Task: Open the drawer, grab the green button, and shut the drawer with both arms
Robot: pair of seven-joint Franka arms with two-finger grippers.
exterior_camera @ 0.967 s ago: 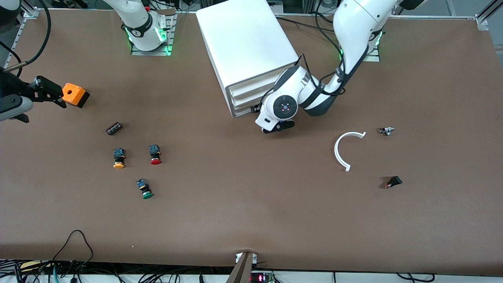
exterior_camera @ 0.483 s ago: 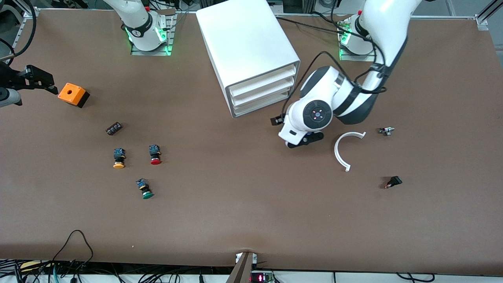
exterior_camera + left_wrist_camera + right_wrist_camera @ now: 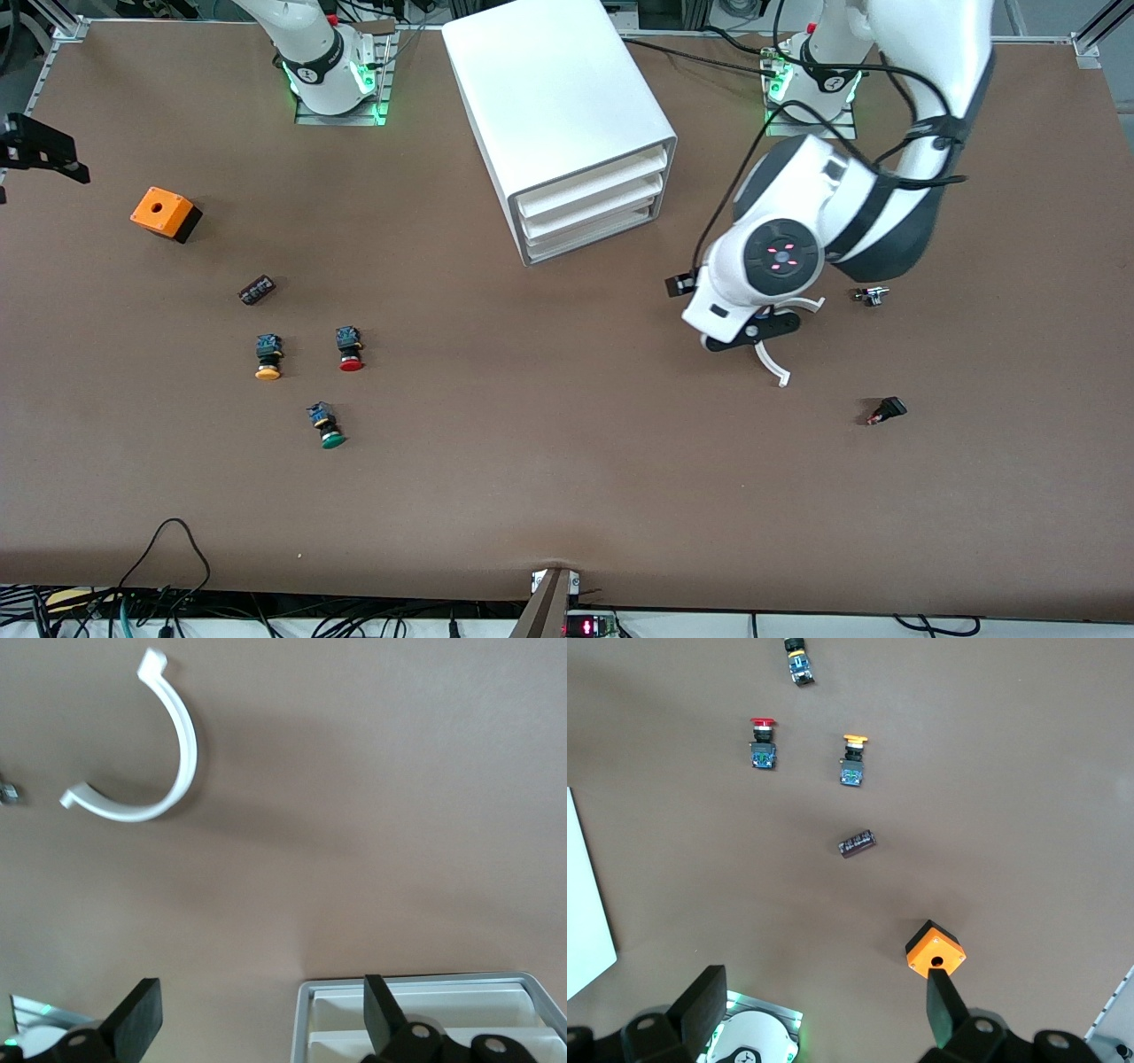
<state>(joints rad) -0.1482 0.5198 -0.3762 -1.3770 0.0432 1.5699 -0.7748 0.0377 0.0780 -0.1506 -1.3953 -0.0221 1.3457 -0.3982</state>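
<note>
The white cabinet stands near the arms' bases, its three drawers all shut; the lowest drawer is flush with the two above. The green-capped button lies on the bare table, nearer the front camera than the red and yellow ones; its body also shows in the right wrist view. My left gripper hangs open and empty over the white ring, clear of the cabinet. My right gripper is open and empty at the right arm's end of the table, beside the orange box.
An orange box, a small black part, a red-capped button and a yellow-capped button lie toward the right arm's end. A white C-shaped ring, a metal piece and a black part lie toward the left arm's end.
My left gripper has swung away from the drawer fronts to over the white ring. My right gripper has drawn back from the orange box toward the table's end. Both stayed open.
</note>
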